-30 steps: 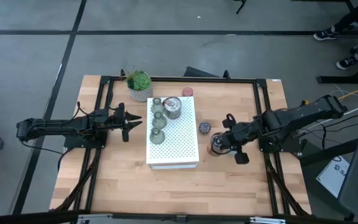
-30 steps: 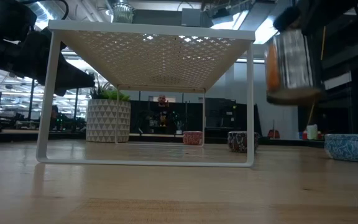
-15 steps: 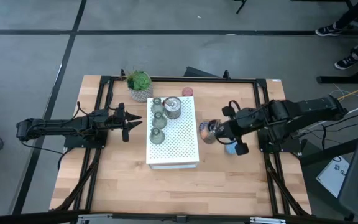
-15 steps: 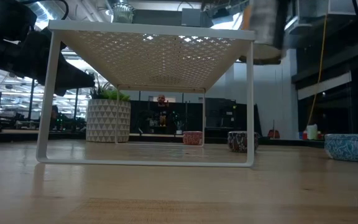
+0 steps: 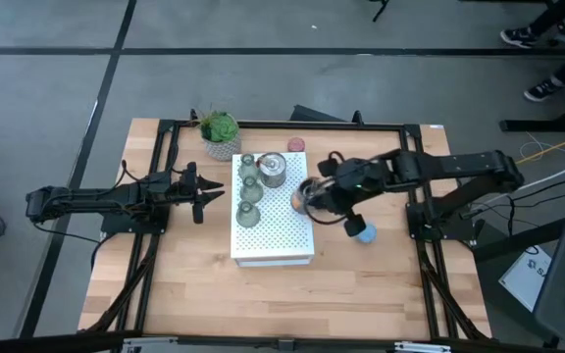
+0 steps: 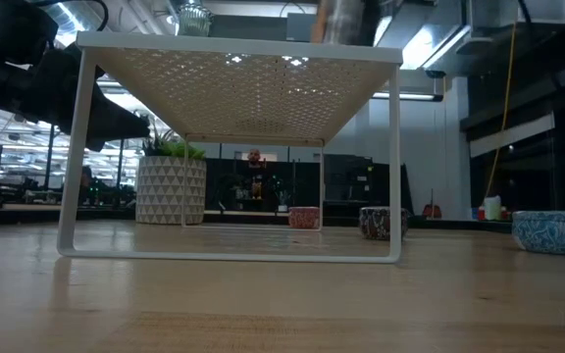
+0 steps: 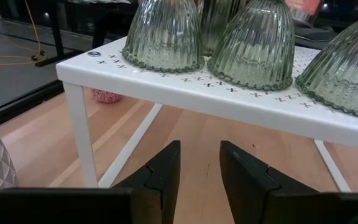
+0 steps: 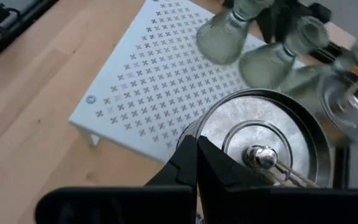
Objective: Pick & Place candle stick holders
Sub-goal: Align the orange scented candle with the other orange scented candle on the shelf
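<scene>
Three olive-green glass holders [image 5: 250, 186] and one silvery metal holder [image 5: 273, 170] stand on the white perforated box [image 5: 281, 238]. My right gripper [image 5: 318, 196] is shut on a second silvery metal holder [image 8: 263, 134] over the box's right edge; it also shows above the box top in the low view [image 6: 346, 20]. The pink holder [image 5: 297, 145], blue holder [image 5: 364, 233] and purple holder [image 6: 383, 222] rest on the table. My left gripper [image 5: 209, 191] waits open, left of the box, level with the green holders [image 7: 253, 46]. My right gripper holds the silvery holder by its rim [image 8: 194, 132], on the side nearest the wrist. The fingers [image 8: 182, 163] come slanting from the table's right. The holder is lifted clear, open side up, above the box top. Which finger is inside the rim I cannot tell.
A green plant in a white pot [image 5: 221, 134] stands at the box's far left corner. The dark frame rails [image 5: 415, 176] run along the table's sides. Bare wood lies in front of the box [image 5: 273, 294].
My right gripper has carried the silvery holder up and toward the table's left, from beside the blue holder to over the box's right edge. The holder has stayed in the hold, and the blue holder is uncovered.
</scene>
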Robot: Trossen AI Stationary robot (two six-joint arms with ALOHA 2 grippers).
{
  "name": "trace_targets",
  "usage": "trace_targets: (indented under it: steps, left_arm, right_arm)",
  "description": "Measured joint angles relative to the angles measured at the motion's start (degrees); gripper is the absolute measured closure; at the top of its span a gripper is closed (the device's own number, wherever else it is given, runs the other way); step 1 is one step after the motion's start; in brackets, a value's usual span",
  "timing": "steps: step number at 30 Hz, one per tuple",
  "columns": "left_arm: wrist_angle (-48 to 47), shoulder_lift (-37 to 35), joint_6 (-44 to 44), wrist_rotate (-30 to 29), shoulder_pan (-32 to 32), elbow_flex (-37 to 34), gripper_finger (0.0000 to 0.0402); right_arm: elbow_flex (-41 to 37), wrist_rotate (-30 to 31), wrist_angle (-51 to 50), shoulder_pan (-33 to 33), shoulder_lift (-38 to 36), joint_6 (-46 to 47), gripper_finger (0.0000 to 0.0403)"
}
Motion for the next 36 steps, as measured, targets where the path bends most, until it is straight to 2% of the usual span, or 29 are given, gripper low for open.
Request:
trace_targets:
  steps: [6,14,25,32,36]
  left_arm:
    - [0.00,0.00,0.00,0.00,-0.01,0.01,0.0294]
    - [0.00,0.01,0.01,0.00,-0.01,0.00,0.0294]
    - [0.00,0.00,0.02,0.00,0.00,0.00,0.0294]
    - [0.00,0.00,0.00,0.00,-0.02,0.02,0.0294]
    - [0.01,0.02,0.01,0.00,-0.01,0.00,0.0294]
  right_arm:
    - [8.06,-5.51,-2.87,-2.10,7.66,-3.81,0.0403]
    - [15.81,-6.44,-5.35,-3.35,15.15,-6.85,0.0403]
    - [17.88,-6.53,-2.48,-3.89,18.11,-10.37,0.0403]
    - [17.97,-10.80,-1.17,-5.51,18.85,-10.87,0.0403]
    - [17.90,-10.80,-1.22,-5.64,20.13,-10.82,0.0403]
